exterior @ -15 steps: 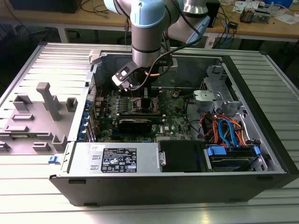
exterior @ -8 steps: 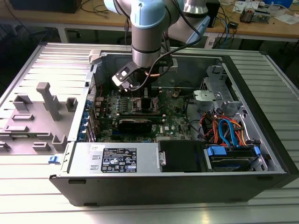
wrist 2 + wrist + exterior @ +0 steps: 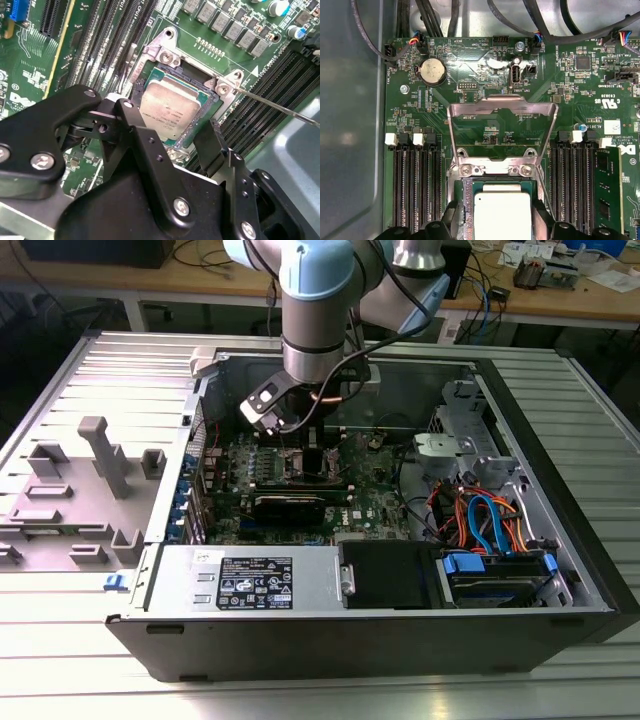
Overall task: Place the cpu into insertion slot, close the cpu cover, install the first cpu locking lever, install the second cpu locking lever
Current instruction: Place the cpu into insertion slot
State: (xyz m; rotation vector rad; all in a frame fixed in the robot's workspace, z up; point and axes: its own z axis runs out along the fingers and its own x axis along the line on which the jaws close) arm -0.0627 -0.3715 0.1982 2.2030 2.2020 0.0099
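The cpu (image 3: 167,110) lies flat in the insertion slot (image 3: 201,106), silvery top up, and it also shows in the first wrist view (image 3: 502,215). My gripper (image 3: 170,120) is low over the socket with one black finger (image 3: 131,117) on each side of the chip. A small gap shows at each side, so it is open. The cpu cover (image 3: 502,104) is swung up and back, away from the socket, with green board visible through its window. A thin locking lever (image 3: 280,106) sticks out from the socket's corner, unlatched. In the exterior view the gripper (image 3: 310,455) reaches down into the open computer case.
Long black memory slots (image 3: 415,185) flank the socket on both sides. A coin battery (image 3: 433,70) and black cables (image 3: 520,22) lie beyond the cover. The grey power supply (image 3: 250,580) and a drive bay with blue and orange cables (image 3: 495,530) line the case.
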